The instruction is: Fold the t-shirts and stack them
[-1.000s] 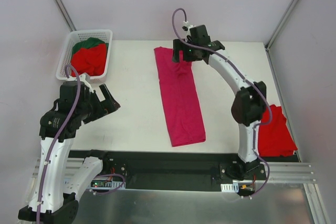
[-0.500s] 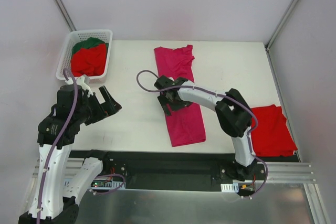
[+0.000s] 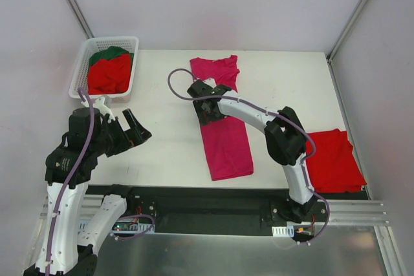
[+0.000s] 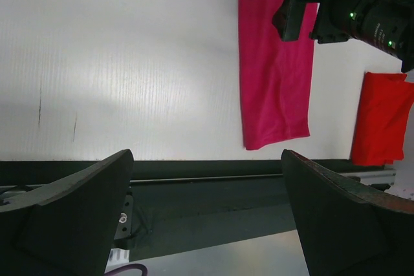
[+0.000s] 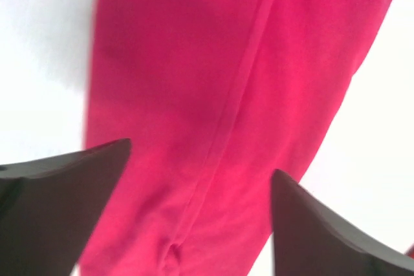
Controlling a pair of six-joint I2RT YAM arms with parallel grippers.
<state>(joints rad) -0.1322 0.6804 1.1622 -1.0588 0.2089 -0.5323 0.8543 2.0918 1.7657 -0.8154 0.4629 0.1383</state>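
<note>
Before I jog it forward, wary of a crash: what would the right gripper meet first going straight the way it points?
The pink shirt: the open right gripper points down at its folded strip. How far above it hovers is unclear.

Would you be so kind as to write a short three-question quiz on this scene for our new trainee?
1. True or false: the right tool is shut on the magenta-pink t-shirt.
2. The folded red t-shirt outside the white lattice basket lies: A) at the near right corner of the table; B) on the magenta-pink t-shirt; C) at the table's far left.
3. Which colour of cloth shows at the basket's far end, beyond the bright red t-shirt?

Key: 1 false, it is open above the t-shirt; 2 A; 3 green, the dark green t-shirt.
</note>
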